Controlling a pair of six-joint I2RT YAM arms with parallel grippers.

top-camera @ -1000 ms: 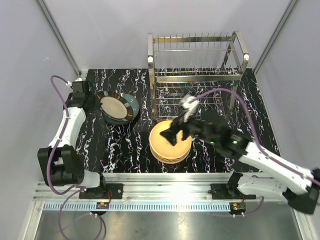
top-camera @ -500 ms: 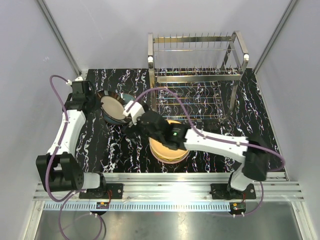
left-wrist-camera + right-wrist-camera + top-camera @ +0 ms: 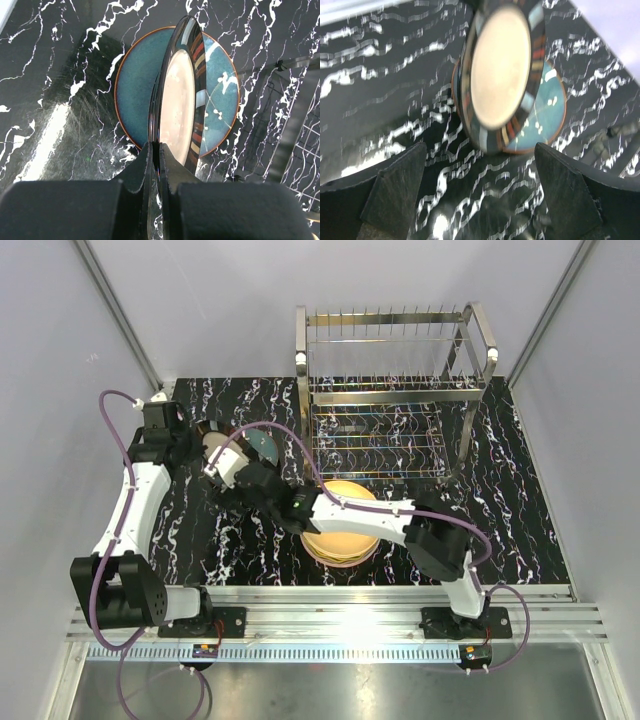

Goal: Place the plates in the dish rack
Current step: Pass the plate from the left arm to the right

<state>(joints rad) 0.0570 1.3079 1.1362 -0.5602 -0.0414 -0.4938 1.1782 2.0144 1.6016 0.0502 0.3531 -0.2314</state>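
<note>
The black marbled table (image 3: pixel 500 520) carries the wire dish rack (image 3: pixel 395 390) at its far side, right of centre. In front of the rack, near the front edge, lies a stack of plates (image 3: pixel 340 535) with a yellow-orange one on top; the right arm reaches across it toward the left. At the far left a blue plate (image 3: pixel 137 85) lies flat on the table. Over it stands a dark plate (image 3: pixel 180 100) with a cream centre, raised on edge, its rim pinched in the closed left gripper (image 3: pixel 156 155). The right gripper (image 3: pixel 480 150) faces that plate with its jaws spread wide, gripping nothing.
</note>
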